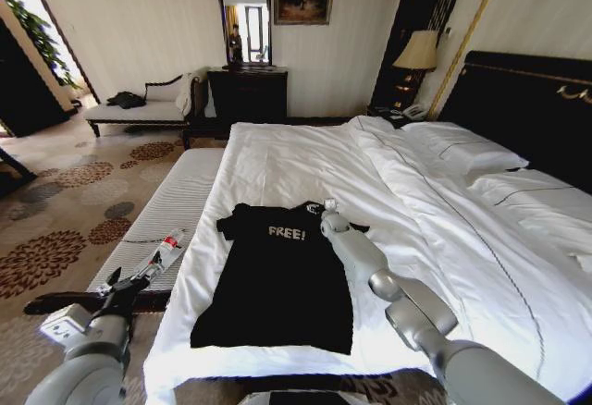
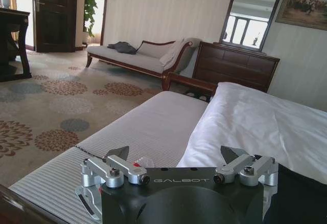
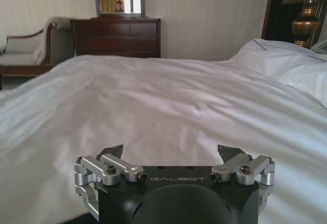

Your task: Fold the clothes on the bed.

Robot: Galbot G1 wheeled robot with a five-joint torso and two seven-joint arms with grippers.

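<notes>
Black short-sleeved T-shirt (image 1: 282,280) lying flat near foot edge of white-sheeted dark-framed bed (image 1: 305,160); right gripper (image 1: 329,209) hovering at its collar, jaws wide; left gripper (image 1: 125,280) wide over striped bench (image 1: 176,197).

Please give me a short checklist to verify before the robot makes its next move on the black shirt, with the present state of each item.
1. T-shirt lies flat on the bed, lettering up: ok.
2. Right gripper at the shirt's collar end: ok.
3. Right gripper open: ok, fingers apart.
4. Left gripper open: ok, but it hangs over the striped bench, not the shirt.
5. Plastic bottle on the bench, clear of the shirt: ok.
6. Right sleeve flat: cannot tell, the arm covers it.
</notes>
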